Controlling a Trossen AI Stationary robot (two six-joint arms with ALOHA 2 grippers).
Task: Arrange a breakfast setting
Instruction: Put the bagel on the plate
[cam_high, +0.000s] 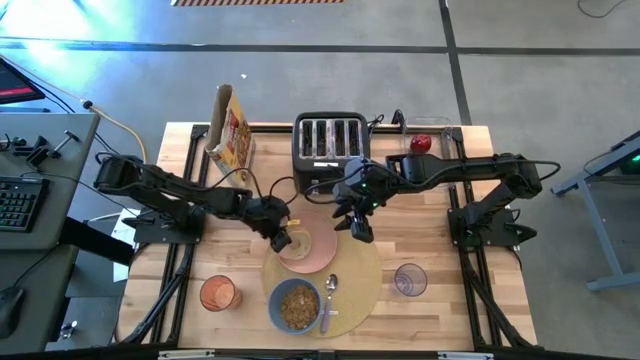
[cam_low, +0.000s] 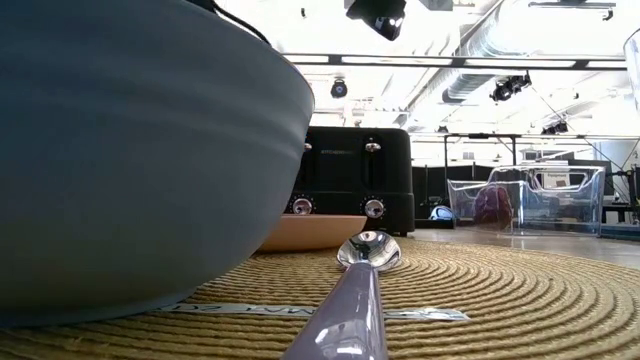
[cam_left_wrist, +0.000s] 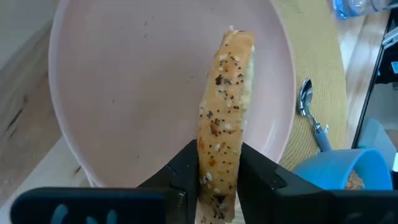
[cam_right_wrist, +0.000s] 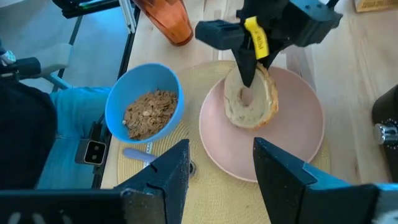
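Observation:
My left gripper (cam_high: 282, 238) is shut on the seeded bagel (cam_right_wrist: 250, 99), which stands on edge over the pink plate (cam_high: 312, 255). The plate lies on the far part of the round tan placemat (cam_high: 355, 275). My right gripper (cam_high: 358, 228) is open and empty, above the mat's far right edge, beside the plate. The blue bowl (cam_high: 295, 305) holds cereal and stands on the mat's near part. The metal spoon (cam_high: 328, 295) lies to its right. The orange cup (cam_high: 218, 293) and the purplish glass (cam_high: 410, 280) stand on the table. The red apple (cam_high: 421, 143) lies in a clear box. My left gripper pinches the bagel's ring across its thickness (cam_left_wrist: 219, 180), one finger (cam_left_wrist: 181, 177) on each flat face. In the right wrist view a finger (cam_right_wrist: 247, 71) reaches down the face toward the hole. The fingers come from above, slanting. The bagel stands on edge; I cannot tell whether its lower rim touches the plate.
The black toaster (cam_high: 328, 140) stands at the table's far middle, and the cereal box (cam_high: 230, 128) at the far left. Both arms meet close together, the left over the plate and the right beside it. Bare wood shows at the table's near right, around the glass.

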